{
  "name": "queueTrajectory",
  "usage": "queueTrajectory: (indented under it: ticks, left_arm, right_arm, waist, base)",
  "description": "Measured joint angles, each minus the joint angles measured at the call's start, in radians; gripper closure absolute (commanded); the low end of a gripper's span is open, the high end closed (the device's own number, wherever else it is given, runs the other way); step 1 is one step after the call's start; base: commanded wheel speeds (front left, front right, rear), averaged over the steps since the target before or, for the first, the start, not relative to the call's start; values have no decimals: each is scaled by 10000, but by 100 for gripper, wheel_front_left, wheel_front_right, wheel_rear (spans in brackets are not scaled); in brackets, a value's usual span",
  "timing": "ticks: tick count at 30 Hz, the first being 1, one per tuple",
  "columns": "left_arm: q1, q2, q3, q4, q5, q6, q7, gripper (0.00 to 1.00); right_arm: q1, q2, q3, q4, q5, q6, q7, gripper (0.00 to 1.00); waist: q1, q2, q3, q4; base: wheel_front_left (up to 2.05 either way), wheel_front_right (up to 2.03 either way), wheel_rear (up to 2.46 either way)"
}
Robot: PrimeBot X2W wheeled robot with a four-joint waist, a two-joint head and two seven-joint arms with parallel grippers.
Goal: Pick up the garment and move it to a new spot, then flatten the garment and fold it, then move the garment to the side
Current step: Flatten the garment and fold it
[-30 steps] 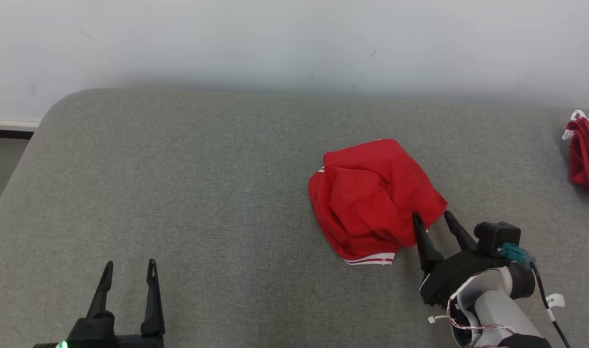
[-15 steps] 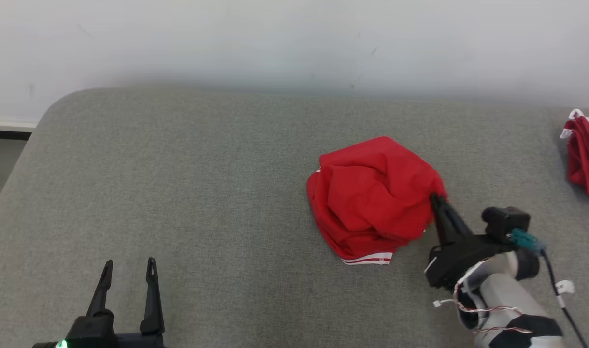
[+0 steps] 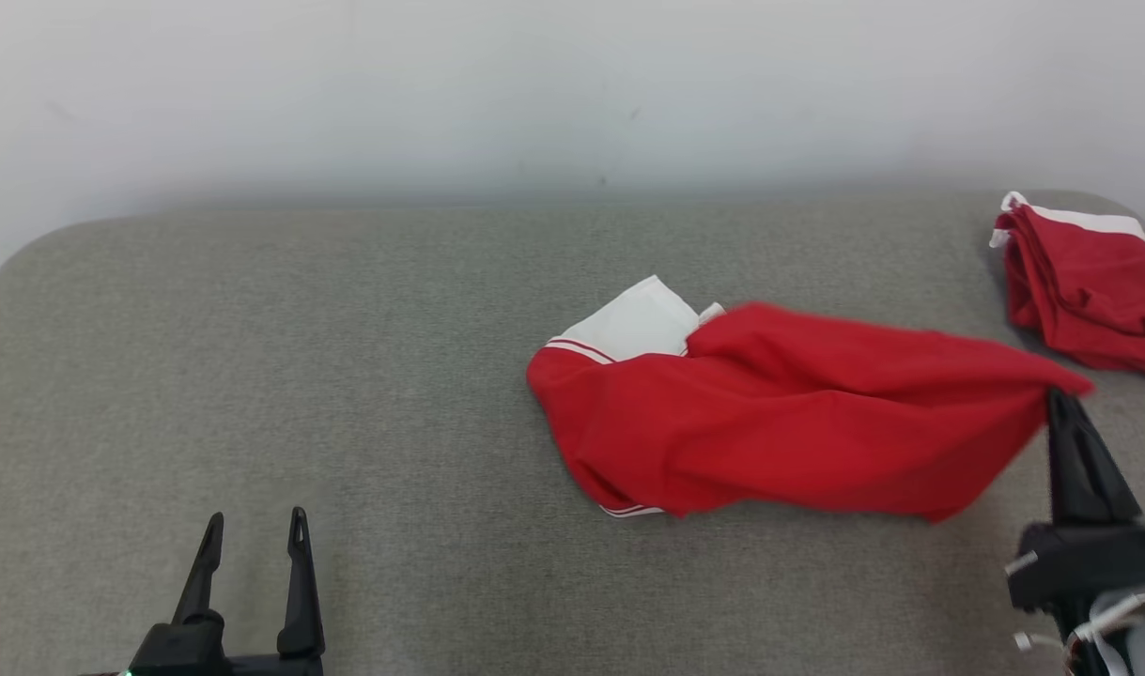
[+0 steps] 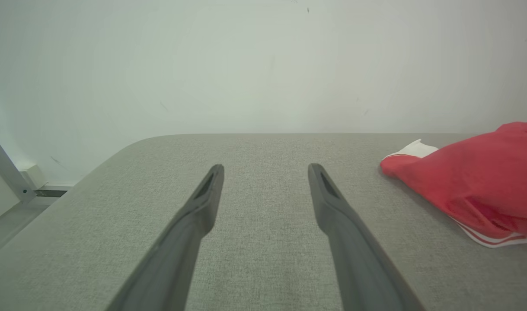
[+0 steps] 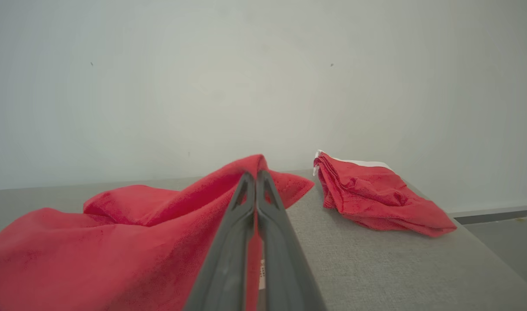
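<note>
— While the right gripper pinches the red cloth garment with white striped trim, where does it lie?
— Stretched leftward from those fingertips over grey woven upholstery. The left gripper gapes apart. The small white tag is unreadable.
</note>
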Motion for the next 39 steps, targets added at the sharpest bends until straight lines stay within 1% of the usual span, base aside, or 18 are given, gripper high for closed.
queueTrajectory:
  ticks: [2, 4, 9, 10, 11, 12, 17, 18, 21, 24, 28, 34, 39]
  left_arm:
    - [-16, -50, 4, -21, 4, -4, 2, 0]
    - [-51, -86, 10, -42, 19, -6, 0, 0]
    - [-198, -184, -84, -15, 77, -82, 0, 0]
    - [-211, -190, -86, -13, 79, -86, 0, 0]
    - [-214, -192, -79, -10, 79, -88, 0, 0]
    - [-217, -198, -56, -4, 79, -94, 0, 0]
    - [-249, -196, 38, 10, 136, -161, 0, 0]
    - [-309, -182, 56, 12, 167, -174, 0, 0]
    - [-509, -150, 69, -13, 244, -232, 2, 0]
    - [-785, -119, 21, -63, 276, -291, 0, 0]
    - [-1398, 109, 33, 184, 270, -529, 0, 0]
    - [-2860, 679, -244, 1216, 251, -940, 107, 0]
    - [-4286, 1012, -552, 2247, 186, -1127, 476, 0]
  right_arm:
    - [631, 169, -531, -686, -253, 0, 301, 100]
    - [1170, 489, -999, -1183, -330, 0, 600, 100]
    - [2134, 1273, -1699, -1749, -740, 0, 1233, 100]
    - [2252, 1406, -1745, -1837, -857, 0, 1258, 72]
    - [2303, 1503, -1806, -1941, -945, 0, 1227, 11]
    - [2301, 1572, -1854, -2073, -1001, 0, 1174, 0]
    - [2021, 1743, -1975, -2922, -1281, 0, 623, 0]
    - [1907, 1847, -1990, -3329, -1409, 0, 474, 0]
    - [1804, 2033, -1825, -3825, -1517, 0, 339, 0]
    - [1709, 2105, -1536, -3998, -1515, 0, 249, 0]
    - [1608, 2286, -1037, -3810, -1480, 0, 150, 0]
    - [1286, 2472, -407, -3191, -1248, 0, -23, 0]
    - [1111, 2520, -295, -2719, -1095, 0, -113, 0]
  waist:
    - [0, 0, 29, -122]
    - [0, -1, 85, -219]
    - [0, 0, 274, -307]
    - [0, 0, 297, -308]
    - [0, 0, 318, -313]
    - [0, 0, 335, -326]
    - [0, 0, 384, -493]
    - [0, 0, 409, -577]
    - [0, 0, 467, -700]
    - [1, 0, 555, -826]
    - [0, 0, 667, -1060]
    - [1, 0, 909, -1546]
    - [2, 0, 1220, -2031]
  base:
    - [0, 0, 0]
    - [0, 0, 0]
    - [0, 0, 0]
    - [0, 0, 0]
    - [0, 0, 0]
    - [0, 0, 0]
    - [0, 0, 0]
    - [0, 0, 0]
    - [0, 0, 0]
    - [0, 0, 0]
    - [0, 0, 0]
    - [0, 0, 0]
    - [0, 0, 0]
